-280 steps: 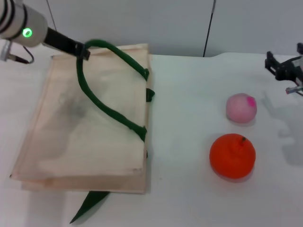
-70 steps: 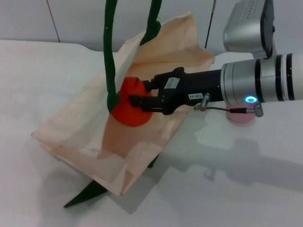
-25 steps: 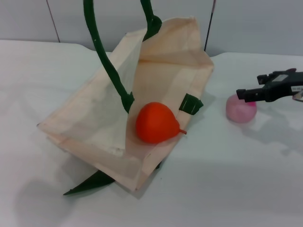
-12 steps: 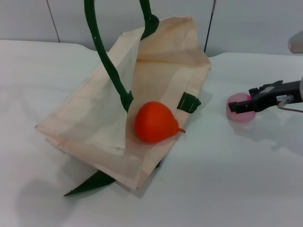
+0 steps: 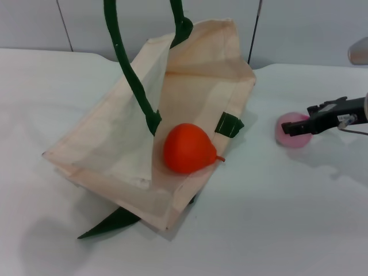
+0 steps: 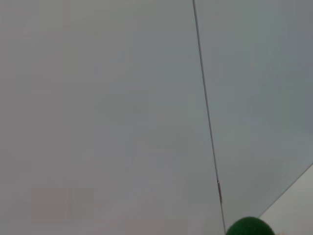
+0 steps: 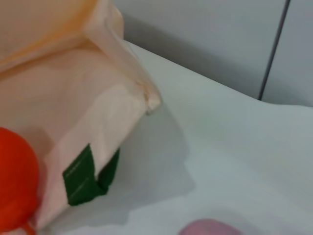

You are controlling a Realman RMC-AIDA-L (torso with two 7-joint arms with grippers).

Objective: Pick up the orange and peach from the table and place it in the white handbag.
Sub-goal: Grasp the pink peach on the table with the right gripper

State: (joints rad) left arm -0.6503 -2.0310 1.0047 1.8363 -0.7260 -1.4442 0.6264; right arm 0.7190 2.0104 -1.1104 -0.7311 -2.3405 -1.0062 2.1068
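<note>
Matt cloth white handbag

The white handbag lies on the white table with its mouth held open, green handles rising out of view; the orange sits inside it; the right gripper reaches in from the right, its tips over the peach; finger spacing unclear.

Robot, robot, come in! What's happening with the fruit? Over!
Right gripper at the peach, no grip yet. Orange in the white handbag. Left gripper out of sight above; bag handles lifted. Nothing in the way.
</note>
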